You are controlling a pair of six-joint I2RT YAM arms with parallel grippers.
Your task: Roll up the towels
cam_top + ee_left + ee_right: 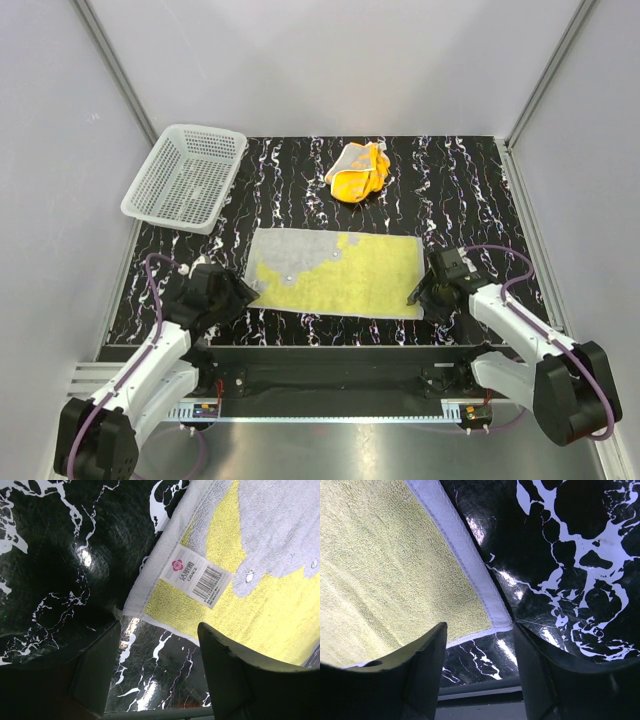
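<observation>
Left pincer (159,640) and right pincer (479,632) hang spread, each over a near corner of the flat towel (335,272), which we judge sets up lifting that hem to roll.

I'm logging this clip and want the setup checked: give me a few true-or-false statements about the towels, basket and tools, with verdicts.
1. The flat towel lies spread out, not rolled. True.
2. The basket holds a towel. False: it is empty.
3. The left tool and right tool are open, one at each near corner of the flat towel. True.
4. The crumpled towel lies on the flat towel. False: it lies apart, behind it on the table.
5. The label is at the corner by the right tool. False: it is at the corner by the left tool.
</observation>
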